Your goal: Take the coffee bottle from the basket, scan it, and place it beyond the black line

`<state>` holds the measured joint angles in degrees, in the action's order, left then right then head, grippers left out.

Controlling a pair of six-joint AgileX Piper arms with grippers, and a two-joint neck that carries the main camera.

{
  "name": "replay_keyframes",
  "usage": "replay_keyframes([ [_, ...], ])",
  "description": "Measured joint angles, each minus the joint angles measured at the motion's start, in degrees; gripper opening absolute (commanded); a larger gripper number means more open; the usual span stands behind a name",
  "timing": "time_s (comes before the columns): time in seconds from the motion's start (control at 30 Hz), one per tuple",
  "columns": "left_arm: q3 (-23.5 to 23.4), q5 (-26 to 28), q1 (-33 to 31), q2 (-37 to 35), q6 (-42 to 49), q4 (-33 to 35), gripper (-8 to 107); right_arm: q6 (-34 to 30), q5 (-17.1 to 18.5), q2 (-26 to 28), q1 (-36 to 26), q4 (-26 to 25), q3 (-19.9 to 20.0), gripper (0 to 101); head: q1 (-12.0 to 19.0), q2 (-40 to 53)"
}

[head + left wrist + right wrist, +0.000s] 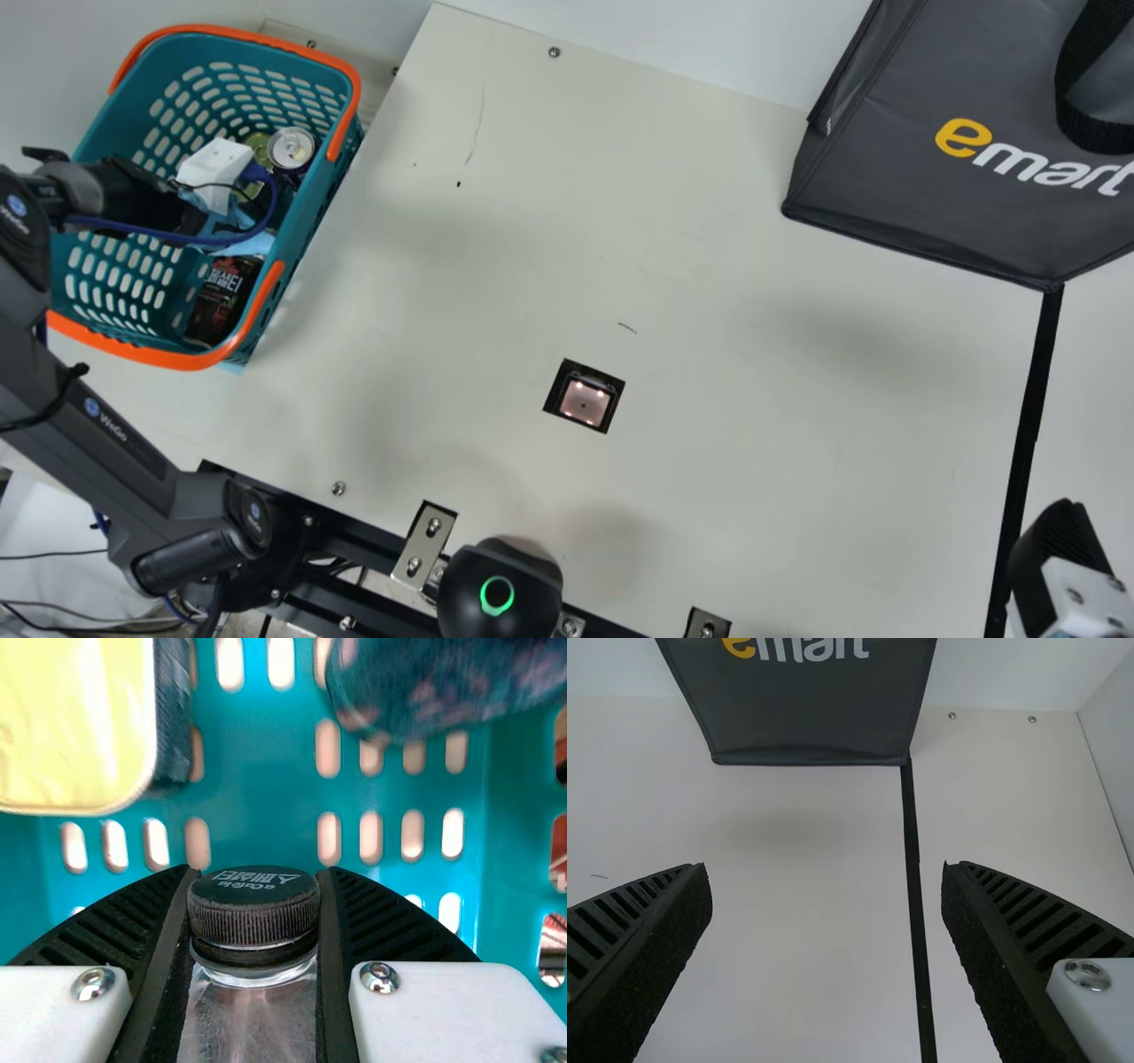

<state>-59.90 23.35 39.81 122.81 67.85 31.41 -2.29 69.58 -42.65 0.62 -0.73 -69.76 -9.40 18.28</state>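
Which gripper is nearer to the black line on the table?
Right. The right gripper hangs open close to the black line, at the main view's lower right; the left gripper is in the basket, at that view's left, holding the bottle.

Lab-like checkout mock-up, robot arm (111, 434), scanner window (584, 403), shopping basket (182, 360), bag (912, 204)

cream table (709, 266), white wall behind (691, 35)
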Motion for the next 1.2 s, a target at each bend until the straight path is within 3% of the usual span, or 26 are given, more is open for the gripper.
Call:
replay_keyframes([
  [0.57, -5.7, 7.4, 2.4, -7.3, -3.5, 0.1, 10, 0.0, 0.0, 0.0, 0.0, 0.0, 0.0, 91, 0.0, 0.0],
  [1.2, -4.2, 16.8, 7.7, -18.4, -4.6, 0.1, 10, 0.0, 0.0, 0.0, 0.0, 0.0, 0.0, 91, 0.0, 0.0],
])
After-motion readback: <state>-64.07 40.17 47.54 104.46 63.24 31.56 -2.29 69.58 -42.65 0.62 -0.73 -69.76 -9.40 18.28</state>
